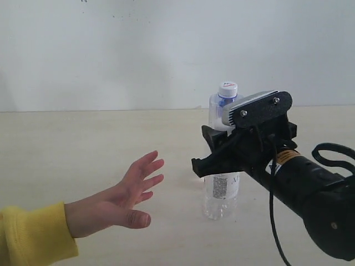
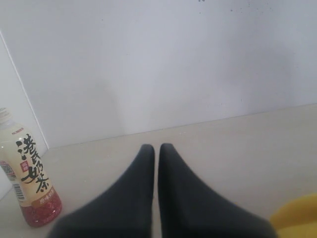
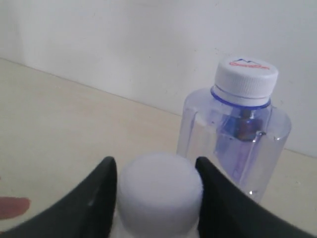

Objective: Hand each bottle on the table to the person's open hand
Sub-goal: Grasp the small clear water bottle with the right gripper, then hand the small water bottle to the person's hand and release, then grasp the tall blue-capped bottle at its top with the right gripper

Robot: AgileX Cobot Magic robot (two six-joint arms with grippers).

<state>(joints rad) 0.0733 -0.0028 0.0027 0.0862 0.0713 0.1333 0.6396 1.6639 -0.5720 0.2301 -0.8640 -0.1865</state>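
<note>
Plain white wall, pale beige table point(image 1: 83, 144) with faint grain. The right gripper point(image 3: 154, 163) has its black jaws on either side of the white cap of the small clear bottle point(image 1: 221, 194). They are still closing, so I read it as not yet gripped. The bottle is upright with its base at or just off the tabletop; can't tell which. The taller bluish bottle point(image 1: 222, 108) stands just behind it, near but apart. The person's hand point(image 1: 130, 194) is open with fingers spread, yellow sleeve point(image 1: 33, 235) behind it, held low over the table. It sits to the left of the small bottle in the exterior view, near it, with a clear gap between fingertips and label.

Step in hand: grip the bottle and carry it across to the palm. Judgement: keep the grip firm because a cap hold lets the body swing, travel sideways and low, avoid clipping the tall bottle behind, and release only once the bottle rests in the palm.

The left gripper point(image 2: 156, 151) is closed on nothing. The tea bottle point(image 2: 30, 183) stands off to one side of it, untouched.
</note>
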